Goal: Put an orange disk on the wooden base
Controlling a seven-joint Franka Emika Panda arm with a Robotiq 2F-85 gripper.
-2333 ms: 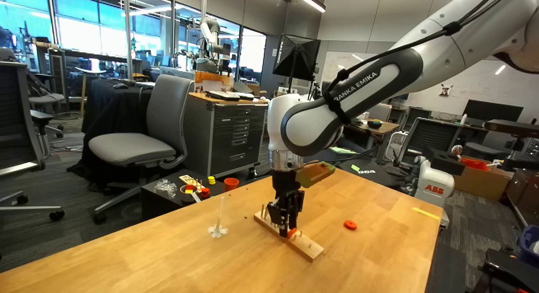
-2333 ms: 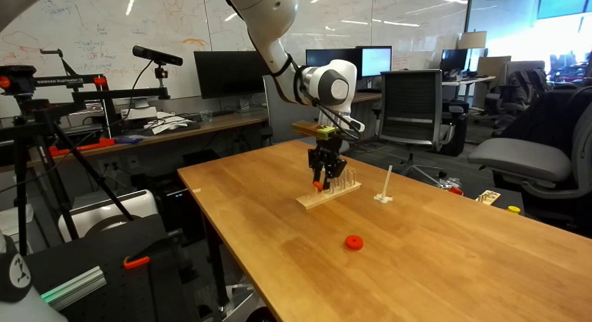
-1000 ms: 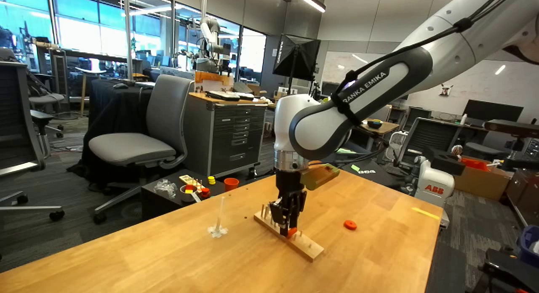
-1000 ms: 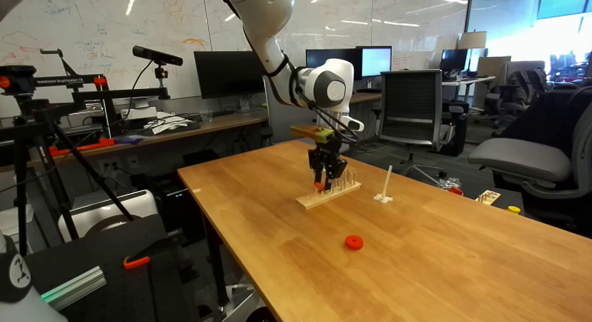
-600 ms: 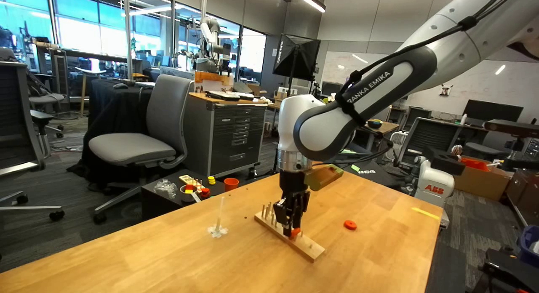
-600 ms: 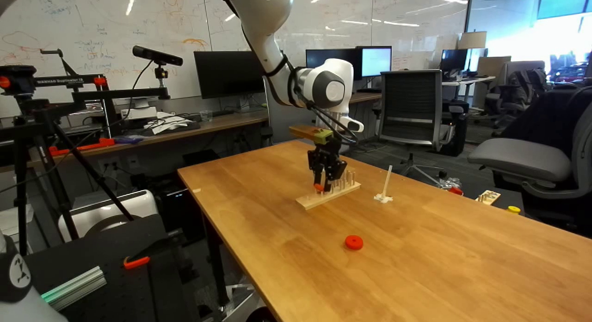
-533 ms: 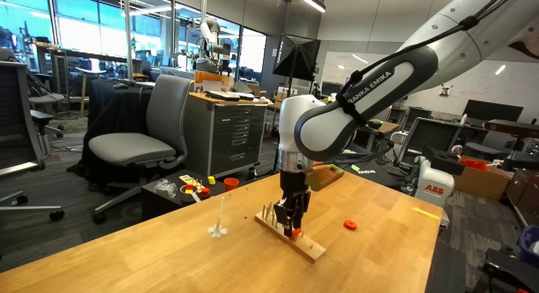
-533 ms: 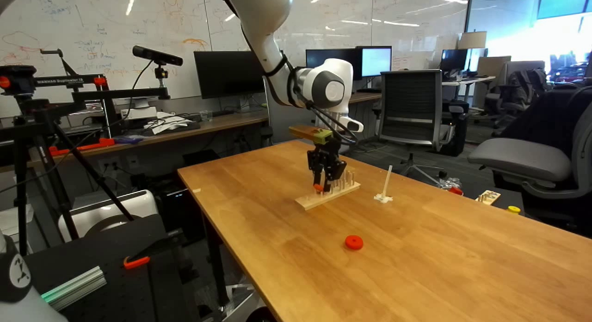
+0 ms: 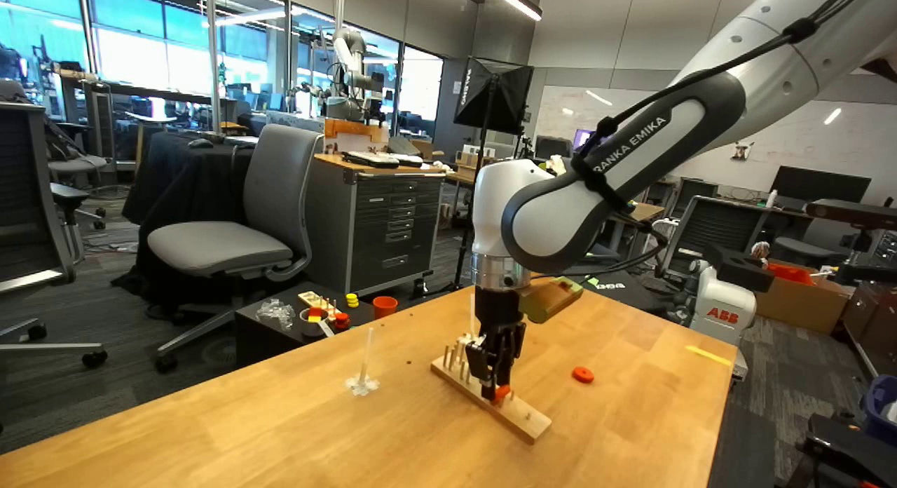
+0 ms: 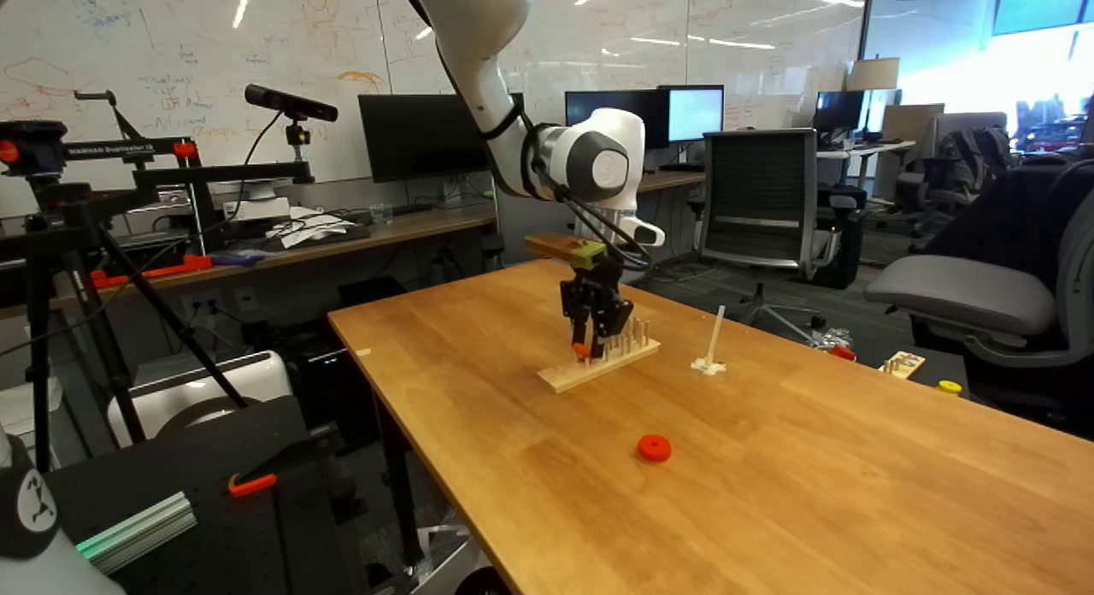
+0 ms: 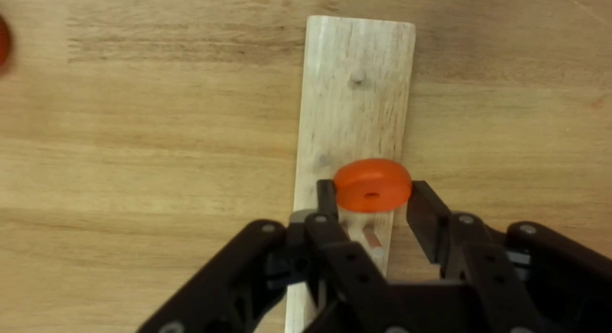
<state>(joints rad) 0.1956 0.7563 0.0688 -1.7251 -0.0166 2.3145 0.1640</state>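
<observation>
In an exterior view, above right of pincer: "RANKA EMIKA" on arm; right, "ABB" on white robot. Upper left in an exterior view: "WANHAO" on black bar.

Your gripper clamps the orange disk above the wooden base
Its fingers point down at the base, your wrist stands upright above it, your arm slopes up away from it.

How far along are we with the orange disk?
Done: the orange disk is grasped, pinched in the gripper. In hand: placement; it is tilted over the wooden base, and contact underneath is hidden. Left, probably: levelling it, seating it on the base and releasing, since the jaws are shut on it.
</observation>
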